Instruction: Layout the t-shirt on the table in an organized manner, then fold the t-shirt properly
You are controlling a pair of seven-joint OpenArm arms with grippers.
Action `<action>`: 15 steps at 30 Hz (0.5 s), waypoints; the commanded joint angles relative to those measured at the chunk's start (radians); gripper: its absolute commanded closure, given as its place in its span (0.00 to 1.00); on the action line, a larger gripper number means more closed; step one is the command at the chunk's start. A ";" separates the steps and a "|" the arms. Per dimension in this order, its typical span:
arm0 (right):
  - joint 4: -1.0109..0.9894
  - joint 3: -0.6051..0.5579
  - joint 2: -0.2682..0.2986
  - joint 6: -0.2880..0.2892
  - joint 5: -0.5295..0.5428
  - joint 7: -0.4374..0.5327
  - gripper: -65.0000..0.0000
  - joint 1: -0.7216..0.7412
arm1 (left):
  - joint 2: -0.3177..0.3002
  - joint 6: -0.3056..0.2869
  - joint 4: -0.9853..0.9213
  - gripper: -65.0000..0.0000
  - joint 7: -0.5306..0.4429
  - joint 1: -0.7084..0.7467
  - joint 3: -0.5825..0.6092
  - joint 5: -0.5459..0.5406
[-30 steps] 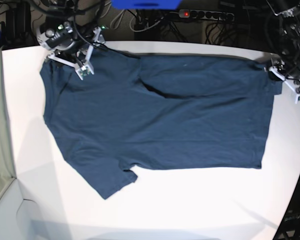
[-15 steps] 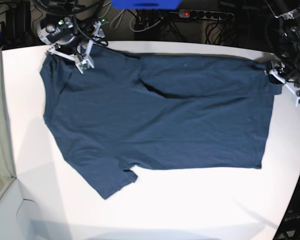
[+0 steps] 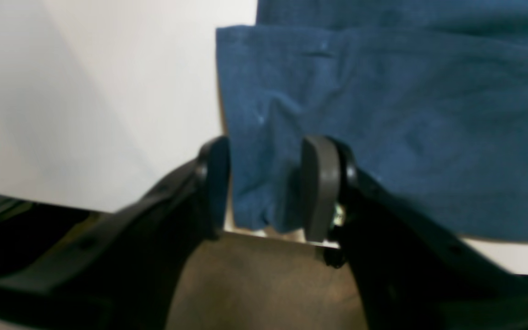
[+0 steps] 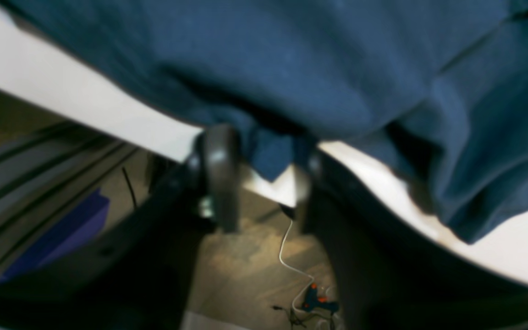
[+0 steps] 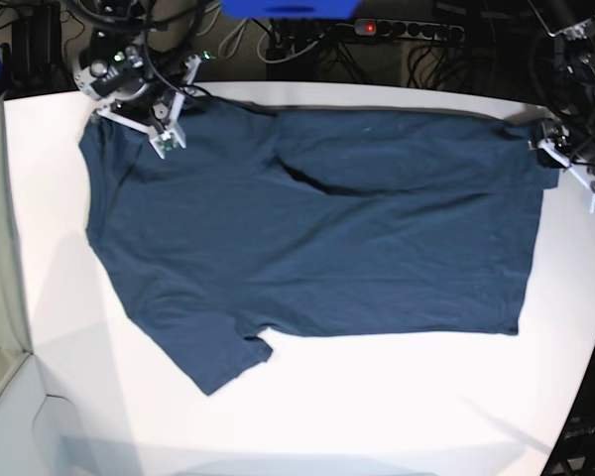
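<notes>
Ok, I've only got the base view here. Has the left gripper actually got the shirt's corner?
Observer: It doesn't look that way. In the left wrist view, the left gripper has the corner of the shirt loose between its parted pads, right at the edge of the table.
Operator: And the right one?
Observer: Not clamped. The right gripper has a pad on either side of a point of cloth, with white table showing in the gap.
</notes>
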 commanded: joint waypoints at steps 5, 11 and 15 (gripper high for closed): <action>-0.005 -0.003 -0.005 -0.001 -0.001 -0.028 0.91 -0.006 | -0.018 0.003 0.019 0.61 -0.010 -0.006 -0.005 -0.005; 0.110 -0.005 -0.005 -0.001 -0.001 -0.034 0.92 -0.012 | -0.018 0.003 0.019 0.61 -0.010 -0.006 -0.005 -0.005; 0.123 -0.005 -0.002 -0.001 -0.001 -0.034 0.92 0.000 | -0.018 0.003 0.019 0.61 -0.010 -0.006 -0.005 -0.005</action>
